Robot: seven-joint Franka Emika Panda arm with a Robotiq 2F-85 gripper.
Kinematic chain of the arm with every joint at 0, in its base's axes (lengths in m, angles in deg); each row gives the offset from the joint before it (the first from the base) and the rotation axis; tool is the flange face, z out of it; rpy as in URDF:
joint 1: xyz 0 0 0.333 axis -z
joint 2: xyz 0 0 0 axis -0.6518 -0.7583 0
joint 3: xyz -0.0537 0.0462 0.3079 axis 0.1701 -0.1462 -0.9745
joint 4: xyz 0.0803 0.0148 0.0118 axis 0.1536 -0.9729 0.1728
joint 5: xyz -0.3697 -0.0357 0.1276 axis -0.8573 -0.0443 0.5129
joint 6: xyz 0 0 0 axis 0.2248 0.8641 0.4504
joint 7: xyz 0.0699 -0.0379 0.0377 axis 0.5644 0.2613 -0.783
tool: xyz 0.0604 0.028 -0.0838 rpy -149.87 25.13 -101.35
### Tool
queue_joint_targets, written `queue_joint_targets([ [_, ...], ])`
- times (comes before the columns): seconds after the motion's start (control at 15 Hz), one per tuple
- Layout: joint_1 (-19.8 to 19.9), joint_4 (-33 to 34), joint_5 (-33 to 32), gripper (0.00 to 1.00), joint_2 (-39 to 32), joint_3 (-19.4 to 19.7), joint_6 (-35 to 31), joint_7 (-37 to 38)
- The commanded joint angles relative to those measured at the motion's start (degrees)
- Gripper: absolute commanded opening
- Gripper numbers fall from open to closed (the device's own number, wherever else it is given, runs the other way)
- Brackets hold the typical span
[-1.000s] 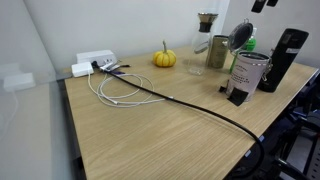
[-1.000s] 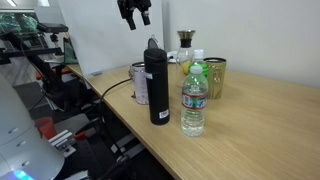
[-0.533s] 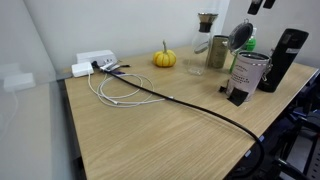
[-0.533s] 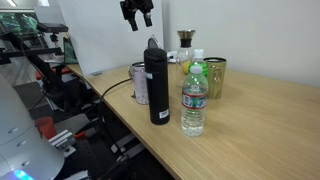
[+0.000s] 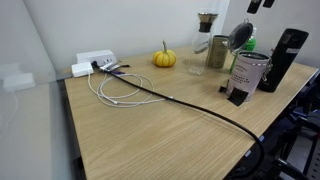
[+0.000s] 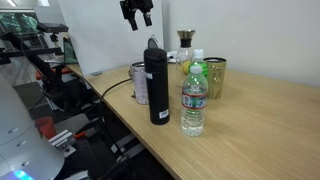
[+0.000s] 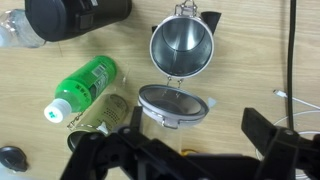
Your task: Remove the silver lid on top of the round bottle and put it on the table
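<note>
One pumpkin (image 5: 164,58), one round bottle (image 5: 205,26), one olive cup (image 5: 217,52), one can (image 5: 248,70) and one black flask (image 5: 287,55) are standing upper right; one white cable (image 5: 118,101) and one black cable (image 5: 200,108) are lying centre-left.

The clear, dark-topped round bottle (image 6: 185,41) stands upright on the light wood table (image 5: 160,125).

The table (image 5: 160,125) is pale wood-grain. Near its far edge stand a yellow pumpkin (image 5: 164,59), a clear round bottle (image 6: 185,42) with a brownish top, an olive-green cup (image 6: 214,77) and a black flask (image 6: 155,85). A white cable (image 5: 108,90) and a black cable (image 5: 200,108) cross it.
</note>
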Motion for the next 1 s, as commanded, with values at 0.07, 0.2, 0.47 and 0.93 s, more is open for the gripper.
queue_joint_targets([
  [0.07, 0.4, 6.5, 0.6, 1.00, -3.3, -2.3, 1.0, 7.4],
  [0.2, 1.2, 10.2, -1.0, 1.00, -5.3, -3.8, 0.1, 11.6],
  [0.47, 3.6, 17.8, -8.1, 1.00, -12.0, -5.3, -0.6, 20.9],
  [0.93, 2.6, 25.1, -10.5, 1.00, -18.6, -1.8, 0.3, 26.3],
])
